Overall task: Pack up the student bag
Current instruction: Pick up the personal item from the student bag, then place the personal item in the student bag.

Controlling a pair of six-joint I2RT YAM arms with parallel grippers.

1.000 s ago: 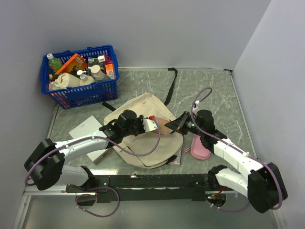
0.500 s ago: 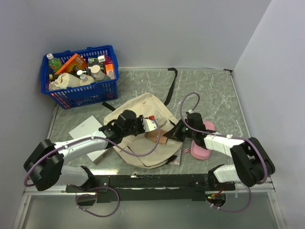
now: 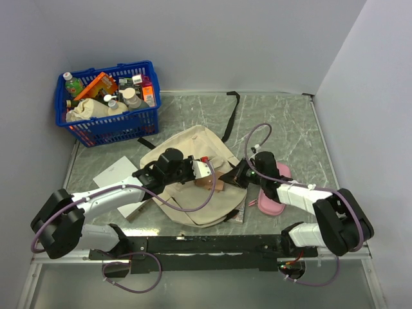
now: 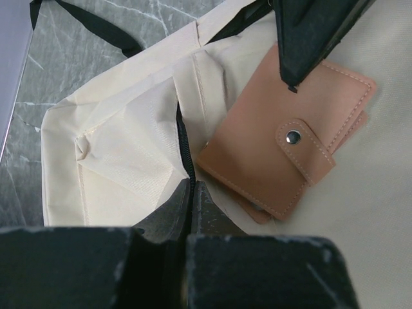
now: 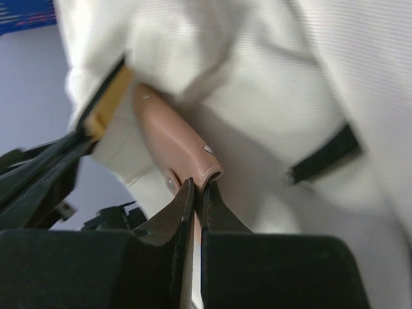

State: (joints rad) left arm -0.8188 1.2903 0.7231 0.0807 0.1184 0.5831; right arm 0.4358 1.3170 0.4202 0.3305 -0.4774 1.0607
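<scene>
The student bag lies flat mid-table, cream fabric with black straps. My left gripper rests on it, shut on the bag's black zipper edge, which it pinches between its fingertips. A brown snap wallet lies tilted on the cream fabric just right of that edge. My right gripper comes in from the right, shut on the wallet at its folded end; the jaws clamp thin leather. The bag fills that view behind the wallet. Its dark inside is hidden.
A blue basket full of bottles and packets stands back left. A pink pouch lies right of the bag, under my right arm. A white box lies left of the bag. A black strap trails toward the back wall.
My right arm has moved down, lowering the wallet over the bag near the zipper. The left arm has barely moved and keeps its pinch.
</scene>
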